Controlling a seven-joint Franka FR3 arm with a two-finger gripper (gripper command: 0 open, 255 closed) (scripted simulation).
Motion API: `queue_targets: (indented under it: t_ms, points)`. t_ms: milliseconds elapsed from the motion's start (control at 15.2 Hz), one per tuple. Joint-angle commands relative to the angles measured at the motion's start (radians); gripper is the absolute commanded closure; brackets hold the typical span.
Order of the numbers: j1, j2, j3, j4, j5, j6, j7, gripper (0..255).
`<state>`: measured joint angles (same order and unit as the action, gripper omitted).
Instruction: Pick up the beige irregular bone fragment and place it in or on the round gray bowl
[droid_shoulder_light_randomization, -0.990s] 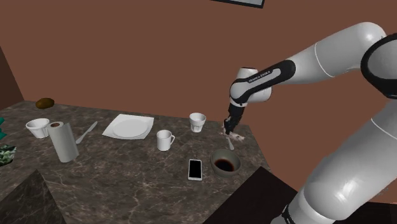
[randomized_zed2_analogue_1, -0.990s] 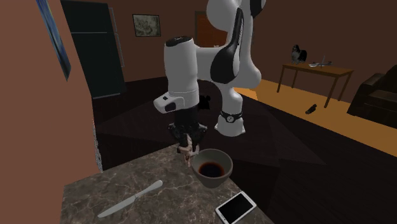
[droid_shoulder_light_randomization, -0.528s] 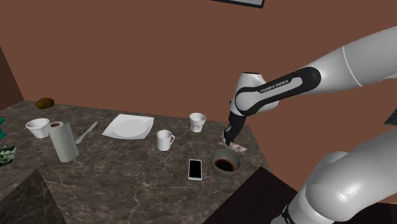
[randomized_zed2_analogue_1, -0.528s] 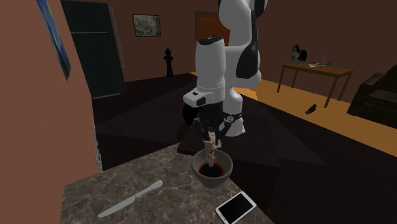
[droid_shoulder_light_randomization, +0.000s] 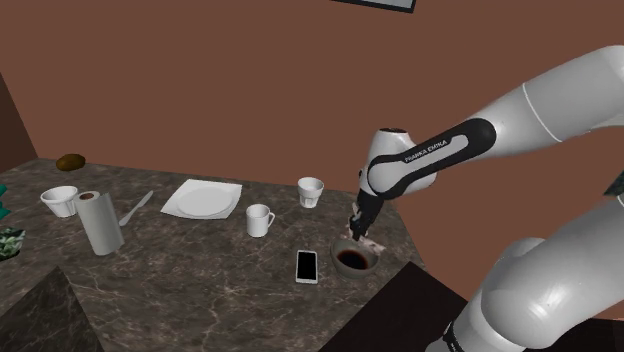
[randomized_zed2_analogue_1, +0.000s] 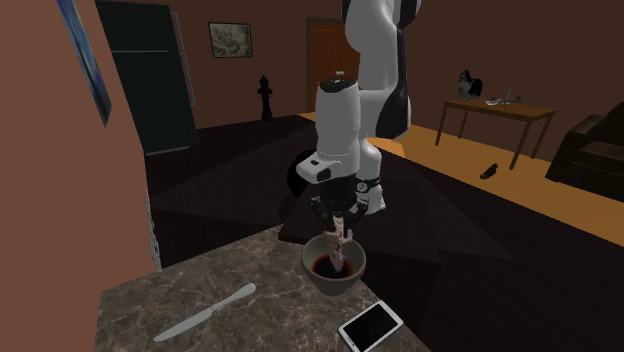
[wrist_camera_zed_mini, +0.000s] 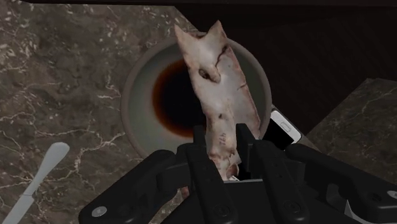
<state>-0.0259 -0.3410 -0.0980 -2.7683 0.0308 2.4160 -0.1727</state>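
Bone fragment (wrist_camera_zed_mini: 219, 89) comes first for us: pale, beige-pink and ragged, it is gripped at its near end by the two black fingers (wrist_camera_zed_mini: 205, 167) of the gripper (wrist_camera_zed_mini: 222, 135), which are clamped against its sides. From the wrist view we see the fragment stretch away from the hand and lie across the dark reddish-brown hollow of the round gray bowl (wrist_camera_zed_mini: 135, 86), its far tip reaching the bowl's far rim. In the second exterior view the gripper (randomized_zed2_analogue_1: 338, 214) points straight down with the bone fragment (randomized_zed2_analogue_1: 336, 243) hanging upright beneath it, directly over the bowl (randomized_zed2_analogue_1: 349, 280). Its lower end sits about level with the rim, and we cannot tell whether it touches the inside. In the shoulder view we find the gripper (droid_shoulder_light_randomization: 360, 227) and the bone fragment (droid_shoulder_light_randomization: 367, 241) over the far side of the bowl (droid_shoulder_light_randomization: 355, 262), near the corner of the dark marbled counter (droid_shoulder_light_randomization: 200, 285). A white-framed phone (droid_shoulder_light_randomization: 307, 266) lies flat just beside the bowl, on the shoulder view's left of it. Farther that way we see a white cup (droid_shoulder_light_randomization: 260, 220), with a second white cup (droid_shoulder_light_randomization: 311, 191) behind it, then a white plate (droid_shoulder_light_randomization: 203, 199), a knife (droid_shoulder_light_randomization: 136, 208), an upright paper towel roll (droid_shoulder_light_randomization: 100, 222) and a small white bowl (droid_shoulder_light_randomization: 59, 201), all well apart from the gripper.
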Motion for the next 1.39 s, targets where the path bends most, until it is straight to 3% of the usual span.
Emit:
queue_targets:
  t_ms: [0, 264, 726, 792, 1122, 1320]
  points:
    - [0.003, 0.029, -0.002, -0.011, 0.005, 0.041, -0.004, 255]
    - [0.009, 0.089, -0.006, -0.027, 0.016, 0.116, -0.015, 255]
    - [0.008, 0.089, -0.005, -0.027, 0.017, 0.116, -0.015, 255]
    - [0.008, 0.090, -0.006, -0.026, 0.017, 0.116, -0.016, 0]
    - [0.008, 0.089, -0.005, -0.027, 0.017, 0.116, -0.015, 0]
    - [-0.004, -0.015, -0.001, 0.006, -0.004, -0.020, -0.001, 0]
